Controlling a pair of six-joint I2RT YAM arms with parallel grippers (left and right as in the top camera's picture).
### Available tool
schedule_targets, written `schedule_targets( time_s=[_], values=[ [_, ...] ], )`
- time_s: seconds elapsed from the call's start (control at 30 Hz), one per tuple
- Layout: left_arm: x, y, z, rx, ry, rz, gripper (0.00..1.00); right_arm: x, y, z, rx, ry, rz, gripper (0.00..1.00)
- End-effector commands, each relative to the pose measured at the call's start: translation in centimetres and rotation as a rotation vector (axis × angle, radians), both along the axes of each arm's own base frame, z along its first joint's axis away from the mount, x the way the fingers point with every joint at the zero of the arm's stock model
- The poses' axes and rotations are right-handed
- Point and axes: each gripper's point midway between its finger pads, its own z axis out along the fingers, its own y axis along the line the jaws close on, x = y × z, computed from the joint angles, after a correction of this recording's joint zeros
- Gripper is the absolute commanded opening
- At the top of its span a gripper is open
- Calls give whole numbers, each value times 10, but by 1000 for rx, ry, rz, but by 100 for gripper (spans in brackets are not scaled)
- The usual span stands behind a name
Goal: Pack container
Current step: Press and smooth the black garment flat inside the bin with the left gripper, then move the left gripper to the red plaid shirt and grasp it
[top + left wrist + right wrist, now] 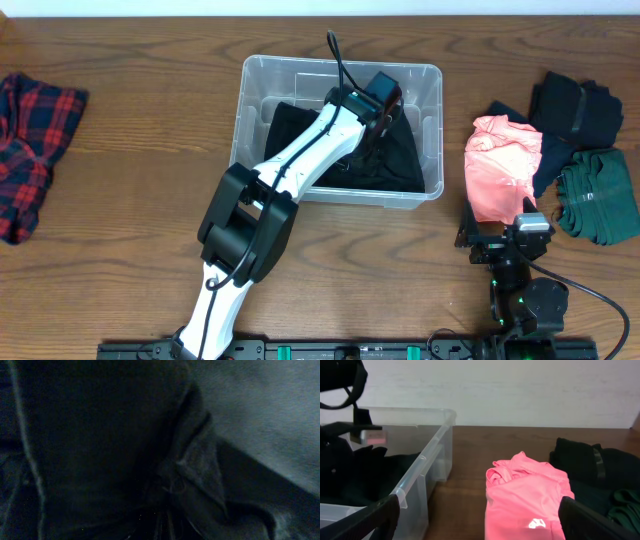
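Holding dark clothing, clear container; left gripper closed inside (hold unclear), right gripper wide-open, empty.

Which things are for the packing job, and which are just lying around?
For the job: bin, black cloth inside it, left gripper down in it.
Lying about, untouched, maybe packed later: pink shirt, dark clothes, green cloth, checked red shirt.
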Motion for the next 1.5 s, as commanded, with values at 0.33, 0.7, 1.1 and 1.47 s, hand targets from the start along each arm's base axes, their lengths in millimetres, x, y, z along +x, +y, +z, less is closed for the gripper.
schedule_targets(
  time_s=[0.33, 0.7, 1.1, 1.47],
  values=[
    [37, 68, 187, -211, -376, 145, 71, 0, 2, -1, 10, 2, 7, 99],
    [39, 295, 238, 140, -536, 636, 90, 0, 2, -1, 10, 2, 7, 99],
    [47, 459, 163, 436, -389, 975, 98, 0, 2, -1, 10, 2, 7, 99],
    [63, 545, 63, 553, -237, 871, 98, 0, 2, -1, 10, 2, 7, 99]
  ],
)
